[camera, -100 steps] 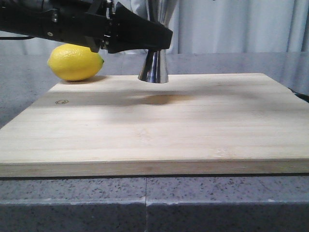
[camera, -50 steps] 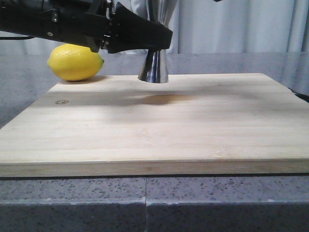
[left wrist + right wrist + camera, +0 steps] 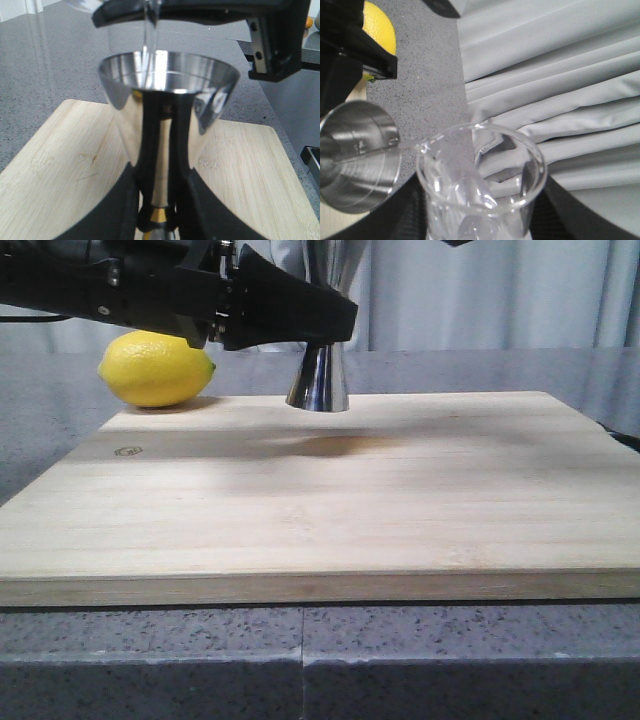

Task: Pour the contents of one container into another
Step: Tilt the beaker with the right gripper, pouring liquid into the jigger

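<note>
**Steel jigger held at the waist, glass beaker tipped above it**

Black fingers of the left gripper clamped on the thin waist of the jigger, one to each side of the gold band, seen close in the left wrist view. Upper cone upright and open, with a thin clear stream running into it from the glass edge above. In the front view, the same jigger held with its lower cone in the air above the cutting board, left gripper reaching in from the left across its middle.

Clear glass beaker gripped between the dark fingers of the right gripper, tilted, rolled rim toward the jigger, liquid trailing from the lip to the steel cup. Held above and just beside the jigger's mouth, not touching it as far as visible.

Pale bamboo board, broad and flat, a darker patch on the wood below the jigger's base, a small stamped mark near the left side. Yellow lemon lying at the far left corner, just off the board's edge, well left of the jigger.

Speckled grey stone counter under the board, a seam line running down its near face. Pale grey curtain in soft folds across the far side of the room.
</note>
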Motion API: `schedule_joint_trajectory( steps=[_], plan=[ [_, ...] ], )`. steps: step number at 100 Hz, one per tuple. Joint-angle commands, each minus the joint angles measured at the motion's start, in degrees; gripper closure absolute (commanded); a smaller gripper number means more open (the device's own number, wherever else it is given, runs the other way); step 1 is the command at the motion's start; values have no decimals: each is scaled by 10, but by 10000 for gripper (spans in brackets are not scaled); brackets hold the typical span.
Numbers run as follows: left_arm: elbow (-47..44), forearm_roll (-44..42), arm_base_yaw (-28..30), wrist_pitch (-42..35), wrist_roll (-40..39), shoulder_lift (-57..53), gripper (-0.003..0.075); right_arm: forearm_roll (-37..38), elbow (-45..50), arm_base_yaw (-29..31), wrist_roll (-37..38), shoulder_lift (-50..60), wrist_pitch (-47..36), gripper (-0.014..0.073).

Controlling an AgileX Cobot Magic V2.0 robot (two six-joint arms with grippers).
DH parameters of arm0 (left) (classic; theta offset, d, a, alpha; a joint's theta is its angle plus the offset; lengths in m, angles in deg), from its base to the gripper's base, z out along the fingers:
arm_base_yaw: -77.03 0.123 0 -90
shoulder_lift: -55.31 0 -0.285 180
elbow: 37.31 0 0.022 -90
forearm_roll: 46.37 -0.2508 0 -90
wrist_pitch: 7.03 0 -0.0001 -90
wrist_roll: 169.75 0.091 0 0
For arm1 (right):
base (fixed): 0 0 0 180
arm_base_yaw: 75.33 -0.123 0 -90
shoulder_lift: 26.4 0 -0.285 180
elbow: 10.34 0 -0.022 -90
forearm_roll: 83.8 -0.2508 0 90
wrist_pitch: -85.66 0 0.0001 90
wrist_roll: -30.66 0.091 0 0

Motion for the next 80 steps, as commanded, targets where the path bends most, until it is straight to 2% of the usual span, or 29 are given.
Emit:
schedule_joint_trajectory(
  steps=[1, 80],
  plan=[
    [16, 43, -2, 53, -5, -32, 739, 7, -21, 1, -3, 23, -10, 389],
    [16, 43, -2, 53, -5, -32, 739, 45, -21, 1, -3, 23, -9, 389]
  ],
)
